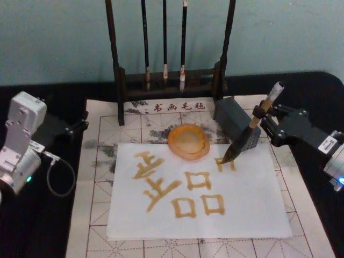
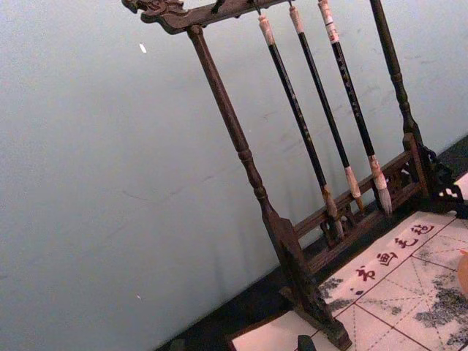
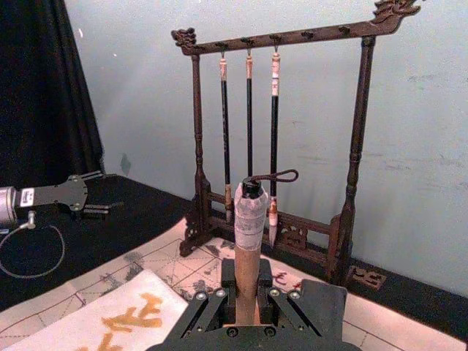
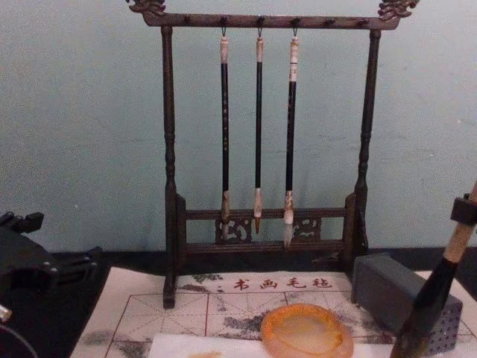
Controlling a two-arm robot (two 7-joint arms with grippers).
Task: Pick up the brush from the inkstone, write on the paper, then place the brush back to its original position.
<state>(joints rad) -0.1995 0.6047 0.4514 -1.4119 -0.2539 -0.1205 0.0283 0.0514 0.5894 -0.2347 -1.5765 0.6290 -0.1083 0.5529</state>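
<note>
Right pincer [image 1: 263, 115], in my head view, is to the right of the inkstone [image 1: 188, 142] and pinches the tan handle of the brush [image 1: 247, 134], whose dark tip slants down onto the paper [image 1: 252, 207] just right of the inkstone. The left pincer [image 1: 67, 129] sits parked well to the inkstone's left, open and empty. From the right wrist I see the jaws pressed against the brush [image 3: 247, 241] handle, white cap uppermost, and across the chest view the brush [image 4: 431, 302] leans right of the inkstone [image 4: 307, 333], before the grey block [image 4: 384, 287].
</note>
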